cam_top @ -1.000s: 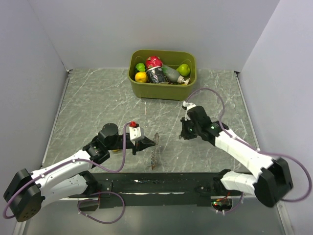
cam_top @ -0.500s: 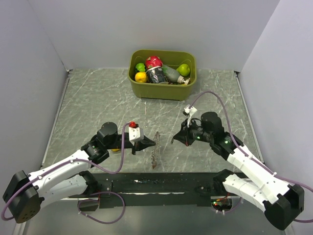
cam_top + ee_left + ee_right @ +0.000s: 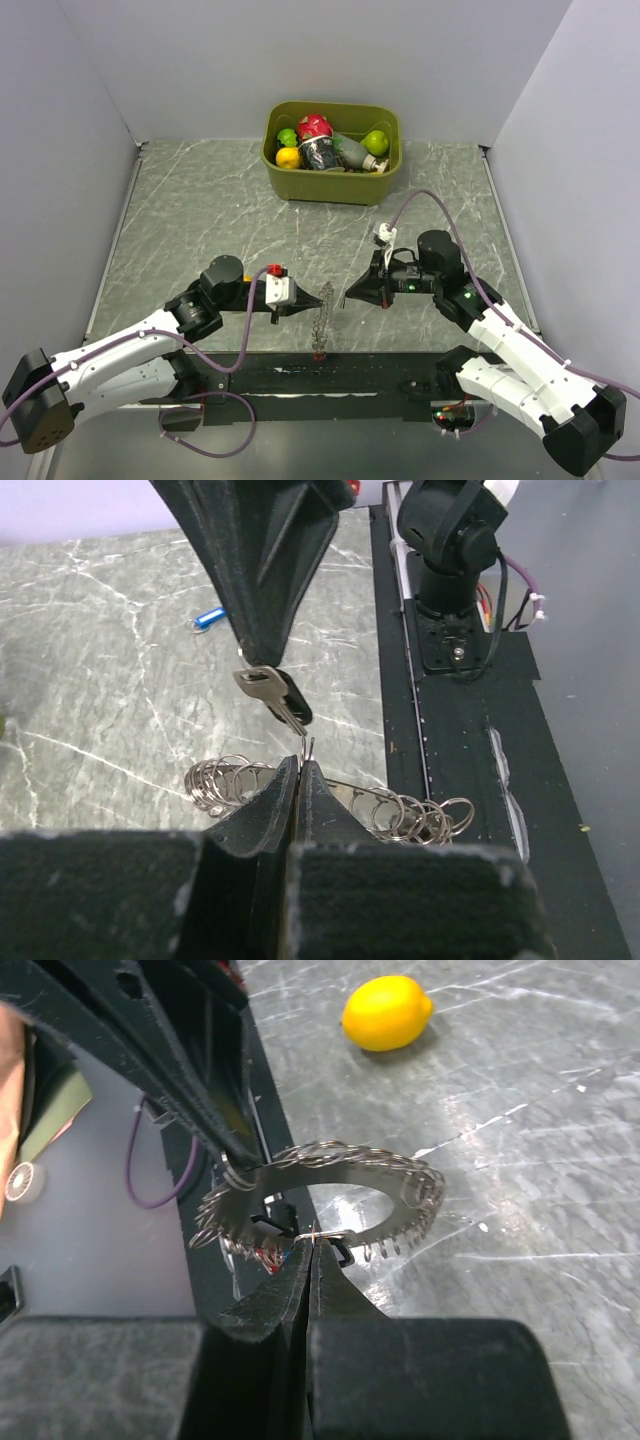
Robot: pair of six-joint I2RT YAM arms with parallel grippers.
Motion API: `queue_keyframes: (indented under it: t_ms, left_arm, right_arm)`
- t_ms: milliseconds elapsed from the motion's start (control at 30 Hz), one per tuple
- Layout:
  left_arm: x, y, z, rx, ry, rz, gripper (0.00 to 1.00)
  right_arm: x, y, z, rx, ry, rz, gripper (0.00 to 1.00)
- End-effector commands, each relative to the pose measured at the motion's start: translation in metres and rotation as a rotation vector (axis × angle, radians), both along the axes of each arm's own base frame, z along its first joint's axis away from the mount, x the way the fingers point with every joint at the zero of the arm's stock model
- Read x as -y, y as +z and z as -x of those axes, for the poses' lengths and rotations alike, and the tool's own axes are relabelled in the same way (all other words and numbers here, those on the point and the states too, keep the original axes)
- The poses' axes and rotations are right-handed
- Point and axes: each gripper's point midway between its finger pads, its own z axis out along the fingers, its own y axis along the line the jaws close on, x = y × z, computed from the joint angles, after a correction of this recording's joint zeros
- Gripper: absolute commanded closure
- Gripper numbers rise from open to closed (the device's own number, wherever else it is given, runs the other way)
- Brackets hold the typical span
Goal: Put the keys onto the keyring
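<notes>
My right claw (image 3: 348, 296) has swung in from lower down and off to the right of the keyring (image 3: 322, 318) – a second ago it hung well apart from it, and now its tip sits just beside the ring's upper edge. My left claw (image 3: 305, 303) has slid the ring a little nearer the arm bases.

The table (image 3: 200, 200) is grey-green marbled stone, closed in by plain pale walls (image 3: 90, 90) on three sides. A black rail (image 3: 300, 375) runs along its near edge, below the keyring. Far beyond the ring, at the back of the table, stands an olive bin (image 3: 330, 185) heaped with fruit and containers. A yellow lemon (image 3: 387, 1012) lies on the stone past the ring in the right wrist view.

The keyring is a flat grey metal band with a wide hole, its rim crowded with small wire loops. It stands on edge between my two claws. My left claw is clenched on the ring's rim, loops spilling out on either side of the fingers (image 3: 270, 810). My right claw is clenched too – it pinches a small black-headed key (image 3: 275, 692), which hangs at the ring's rim. I cannot tell whether it touches. A blue key (image 3: 207, 620) lies flat on the stone, well apart from the ring.
</notes>
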Motion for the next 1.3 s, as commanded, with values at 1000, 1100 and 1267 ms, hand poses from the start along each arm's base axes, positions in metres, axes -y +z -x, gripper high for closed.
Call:
queue_keyframes:
  t_ms: [1000,1100,1267]
  left_arm:
    - [0.016,0.044,-0.018,0.062,0.097,0.094,0.99]
    - [0.016,0.046,-0.015,0.064,0.083,0.104,0.99]
    - [0.015,0.047,-0.015,0.069,0.089,0.106,0.99]
  right_arm:
    - [-0.041,0.031,0.008,0.094,0.088,-0.034,1.0]
    - [-0.04,0.024,0.005,0.087,0.07,-0.007,1.0]
    - [-0.036,0.017,0.002,0.089,0.045,0.016,1.0]
